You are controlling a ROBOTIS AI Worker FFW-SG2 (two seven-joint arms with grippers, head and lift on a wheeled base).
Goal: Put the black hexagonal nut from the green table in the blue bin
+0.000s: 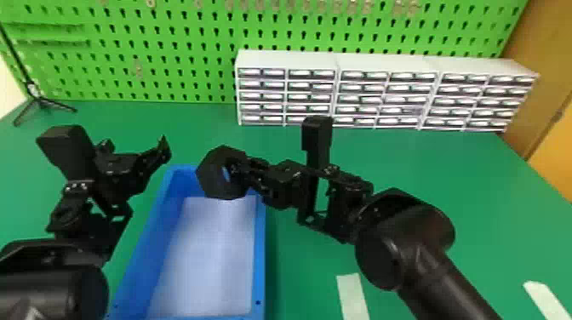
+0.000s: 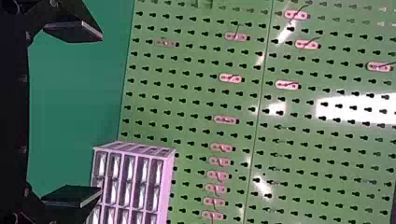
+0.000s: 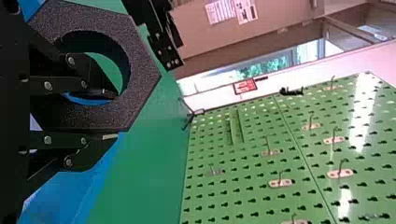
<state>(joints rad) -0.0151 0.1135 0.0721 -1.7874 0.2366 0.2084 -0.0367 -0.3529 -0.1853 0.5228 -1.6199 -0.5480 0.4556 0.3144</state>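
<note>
The right tool (image 3: 114,115) grasps the nut (image 1: 208,176) by its wall, with one finger in the hole. In the head view, the nut lies over the far end of the bin (image 1: 260,255); probably it needs only lowering.

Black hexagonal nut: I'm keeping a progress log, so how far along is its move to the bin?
Picking looks done: the black hexagonal nut is up off the green table. In hand, the right gripper pinches its wall, one finger through the hole, apparently above the far end of the blue bin. Left to do: probably lower it, then release.
</note>
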